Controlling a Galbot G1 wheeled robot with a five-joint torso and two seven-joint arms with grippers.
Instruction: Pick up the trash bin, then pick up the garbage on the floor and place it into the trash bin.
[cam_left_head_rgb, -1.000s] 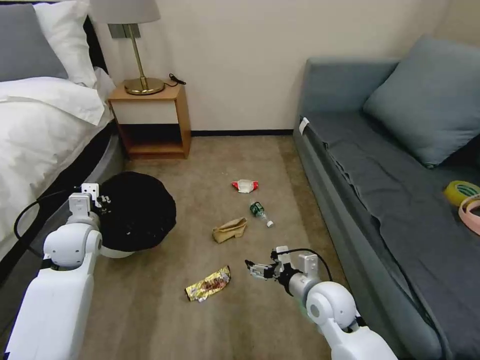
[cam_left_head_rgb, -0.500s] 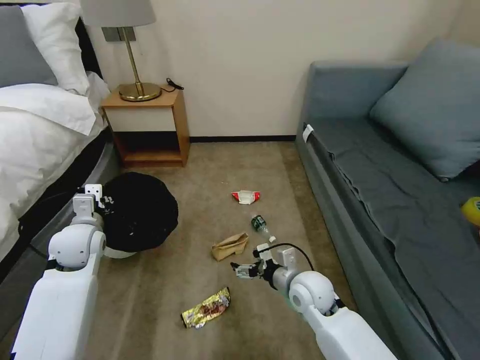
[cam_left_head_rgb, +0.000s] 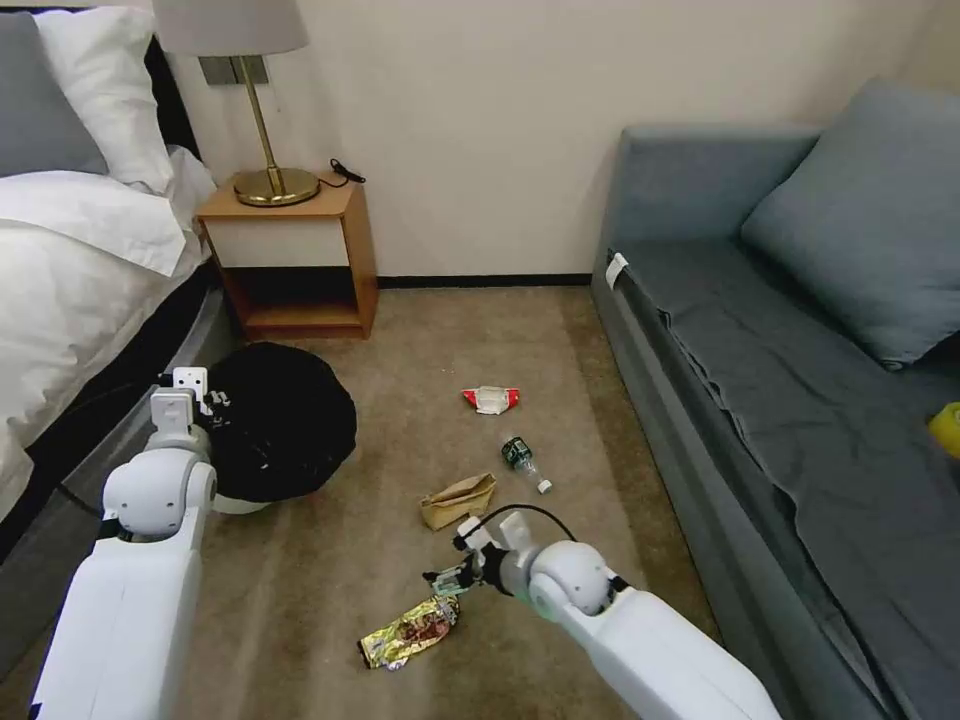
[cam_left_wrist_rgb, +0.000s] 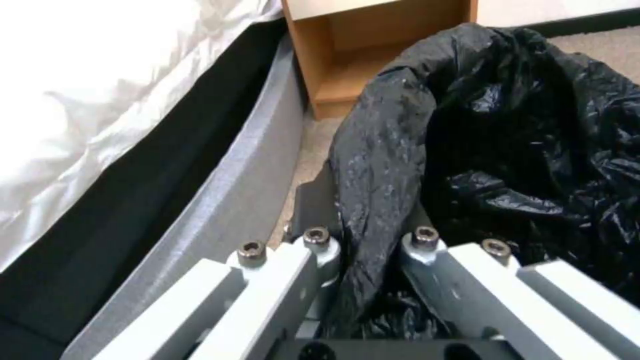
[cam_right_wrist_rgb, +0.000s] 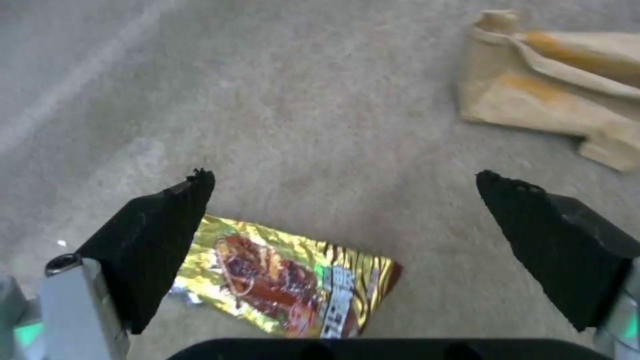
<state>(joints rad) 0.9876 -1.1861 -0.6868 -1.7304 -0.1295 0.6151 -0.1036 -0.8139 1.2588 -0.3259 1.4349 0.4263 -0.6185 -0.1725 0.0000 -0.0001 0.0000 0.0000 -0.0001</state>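
- My right gripper (cam_left_head_rgb: 440, 580) has come down, fingers wide, above the shiny yellow-gold snack wrapper (cam_left_head_rgb: 408, 632) at 6 o'clock on the floor.
- My left gripper (cam_left_head_rgb: 196, 398) stays closed on the black-lined white trash bin (cam_left_head_rgb: 282, 420) at 9 o'clock; the wrapper is, I judge, nearly in reach.

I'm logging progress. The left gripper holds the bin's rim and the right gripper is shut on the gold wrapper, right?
Not quite. The left gripper does hold the bin rim, but the right gripper is open above the wrapper, as the right wrist view shows.
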